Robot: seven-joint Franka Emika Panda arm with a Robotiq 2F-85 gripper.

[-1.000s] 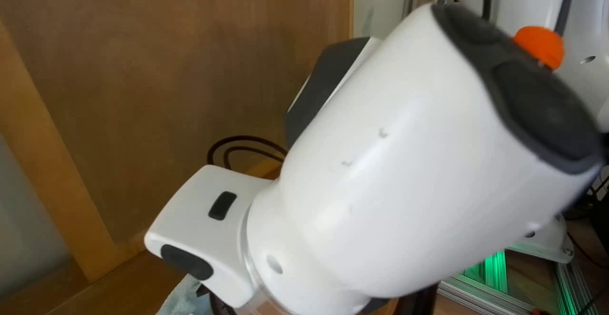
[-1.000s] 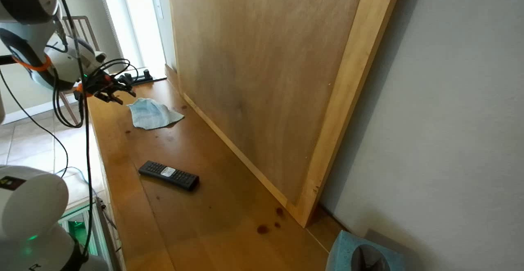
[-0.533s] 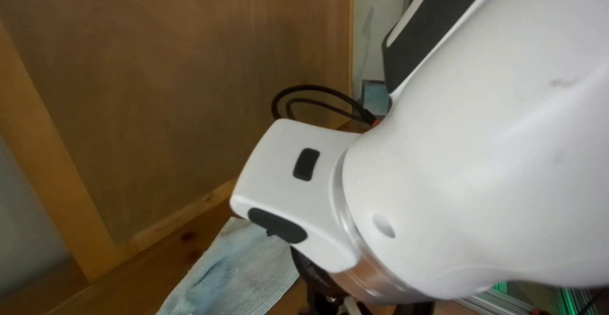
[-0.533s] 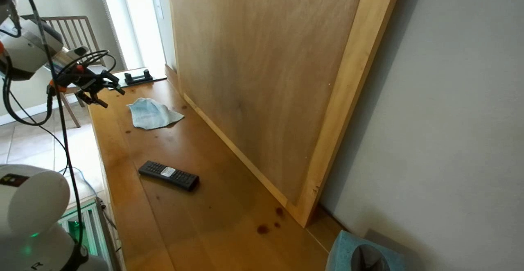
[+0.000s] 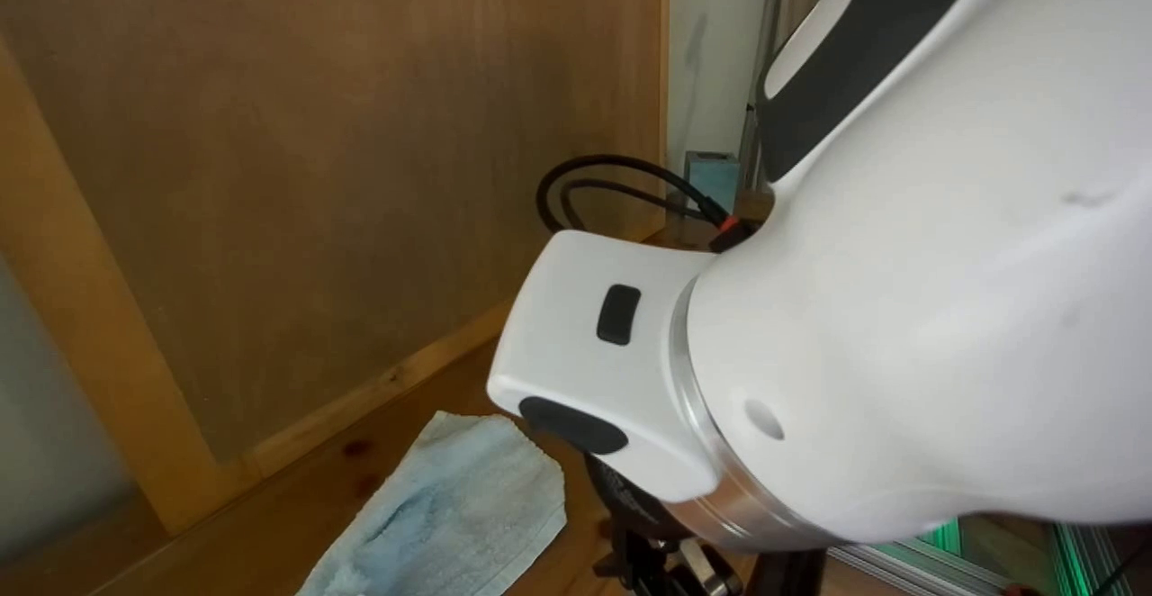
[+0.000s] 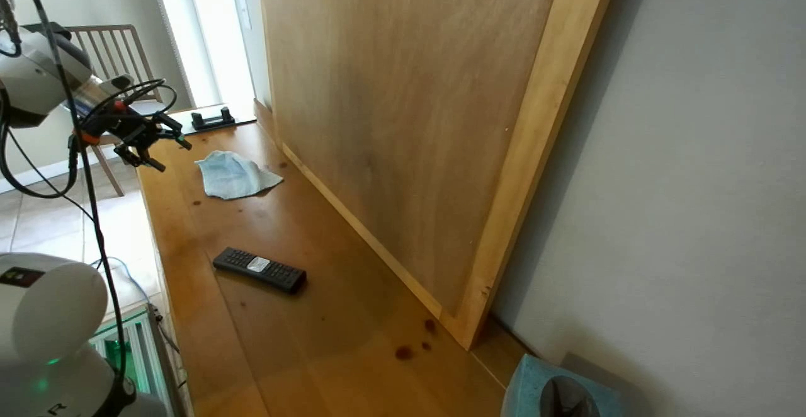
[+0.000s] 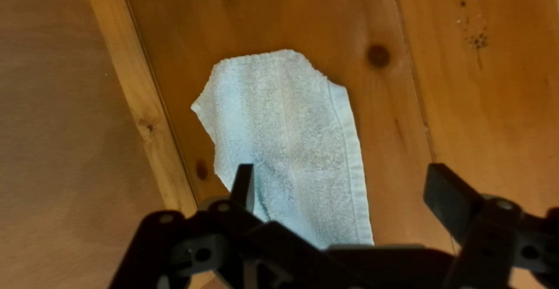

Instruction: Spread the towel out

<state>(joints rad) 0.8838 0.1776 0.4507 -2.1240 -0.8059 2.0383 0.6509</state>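
A pale blue towel point(image 7: 288, 140) lies crumpled on the wooden table, with a crease near its middle and uneven, folded-looking edges. It also shows in both exterior views point(image 5: 459, 506) point(image 6: 234, 174); in the former its near end is cut off by the frame. My gripper point(image 7: 338, 171) is open and empty above the table. In the wrist view one finger overlaps the towel and the other is over bare wood; the towel's lower end is hidden behind the gripper. In an exterior view the gripper point(image 6: 174, 156) hangs at the table's edge, beside the towel and apart from it.
A tall wooden panel point(image 6: 403, 121) stands along one side of the table. A black remote point(image 6: 259, 270) lies on the table. A blue box point(image 6: 560, 392) is near the wall. A black bracket point(image 6: 213, 119) sits at the far end, and a chair point(image 6: 119, 58) stands behind.
The arm has drawn back from over the towel toward the table's open edge, most of it in the first half second. The towel has come into fuller view and has not moved.
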